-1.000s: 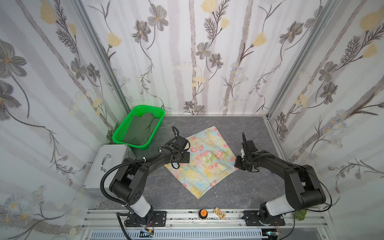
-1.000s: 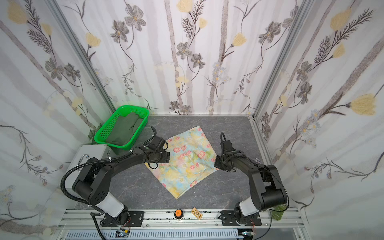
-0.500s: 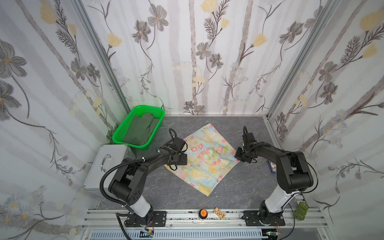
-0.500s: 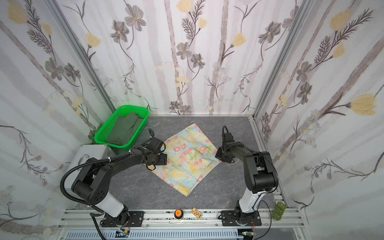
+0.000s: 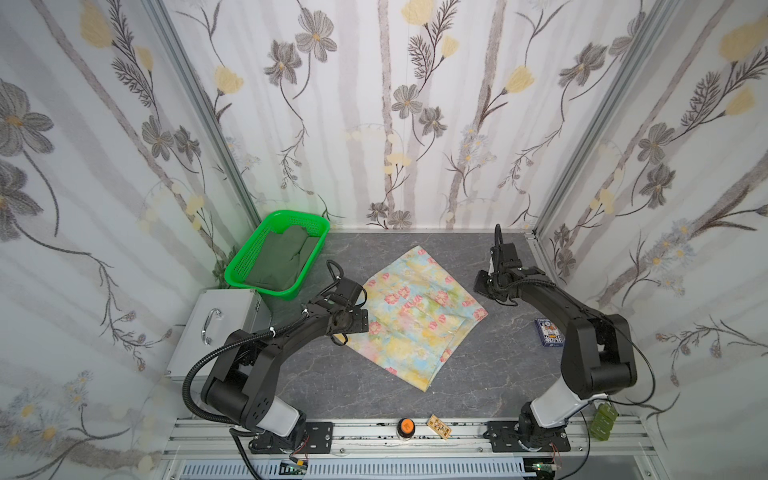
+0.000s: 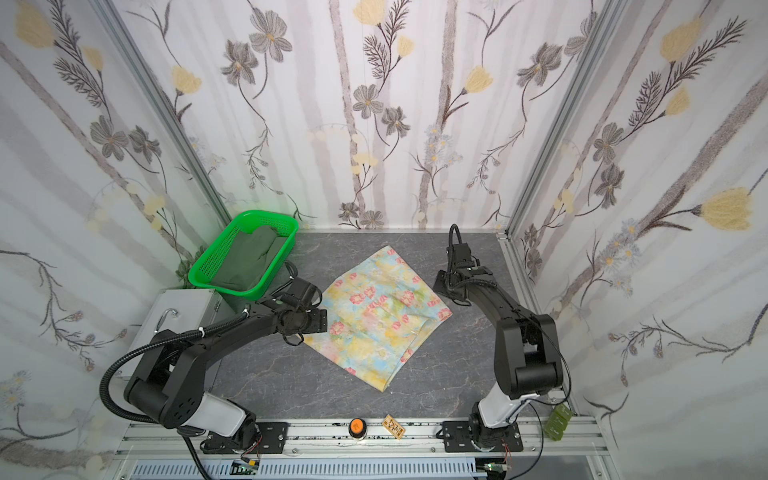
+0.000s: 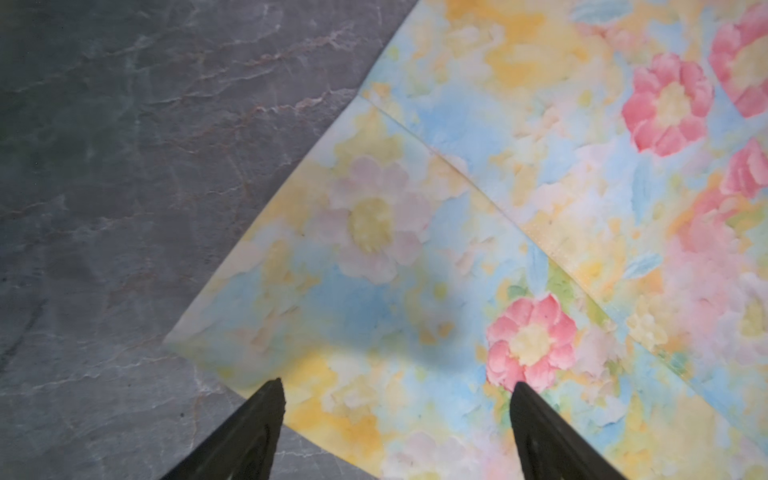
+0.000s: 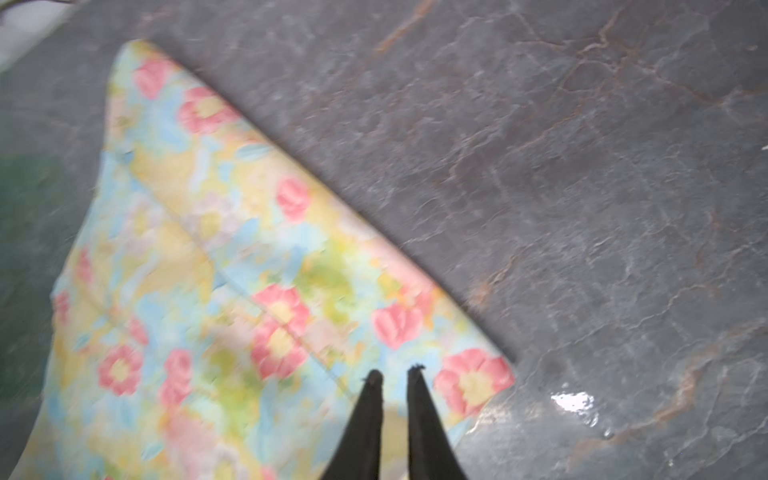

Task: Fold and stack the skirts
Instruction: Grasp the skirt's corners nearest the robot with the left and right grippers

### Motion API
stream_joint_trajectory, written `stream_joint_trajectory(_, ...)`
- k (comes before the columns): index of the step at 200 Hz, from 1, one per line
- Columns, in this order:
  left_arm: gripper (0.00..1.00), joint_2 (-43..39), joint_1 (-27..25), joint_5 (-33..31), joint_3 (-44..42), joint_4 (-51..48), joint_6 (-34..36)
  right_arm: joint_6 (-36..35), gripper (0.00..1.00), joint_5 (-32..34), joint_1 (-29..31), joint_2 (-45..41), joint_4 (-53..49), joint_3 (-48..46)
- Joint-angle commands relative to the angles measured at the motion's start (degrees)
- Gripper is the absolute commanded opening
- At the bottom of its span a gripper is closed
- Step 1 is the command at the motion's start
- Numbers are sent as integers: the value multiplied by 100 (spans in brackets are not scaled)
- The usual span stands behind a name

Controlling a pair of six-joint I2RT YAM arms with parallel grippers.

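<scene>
Hovering with jaws spread wide and empty, the left gripper (image 7: 399, 384) sits over the left corner of the floral skirt (image 5: 415, 316). The right gripper (image 8: 395, 372), jaws slightly parted and empty, hangs near its right corner. That skirt lies flat on the table (image 5: 332, 386), and the olive skirt (image 5: 282, 259) is in the far-left green basket (image 5: 257, 287).

Floral skirt (image 5: 419, 320) flat, ctr of table (image 5: 374, 395); olive skirt (image 5: 284, 259) bunched in basket (image 5: 266, 289).
</scene>
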Motion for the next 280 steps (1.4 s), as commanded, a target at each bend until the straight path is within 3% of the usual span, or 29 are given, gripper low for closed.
stream_joint_trajectory(1, 92, -134, 178, 102, -76, -32, -126, 146, 43, -190, 582, -715, 36, -635)
stream_joint_trajectory(18, 100, -224, 426, 184, -80, -24, -155, 523, 51, -614, 1248, -1382, 177, -1271)
stream_joint_trajectory(61, 100, -467, 1011, 358, -35, 28, -69, 1633, 59, -1231, 2795, -2442, 965, -2531)
stream_joint_trajectory(86, 99, -465, 1193, 401, -39, 111, -30, 2216, 62, -1387, 3365, -2605, 1594, -3105)
stream_joint_trajectory(122, 93, -542, 1402, 531, -245, 354, -66, 2572, 61, -1286, 4219, -2360, 2075, -3228)
stream_joint_trajectory(144, 78, -479, 1442, 669, -431, 611, -132, 2828, 51, -1463, 4401, -2179, 2516, -3419)
stream_joint_trajectory(158, 69, -429, 1458, 772, -527, 760, -185, 2871, 51, -1451, 4454, -2106, 2577, -3482)
stream_joint_trajectory(210, 73, -344, 1477, 796, -640, 941, -181, 3050, 55, -1280, 4485, -2302, 2306, -3744)
stream_joint_trajectory(280, 73, -239, 1503, 853, -636, 1009, -137, 3259, 48, -1335, 4574, -1971, 2672, -3792)
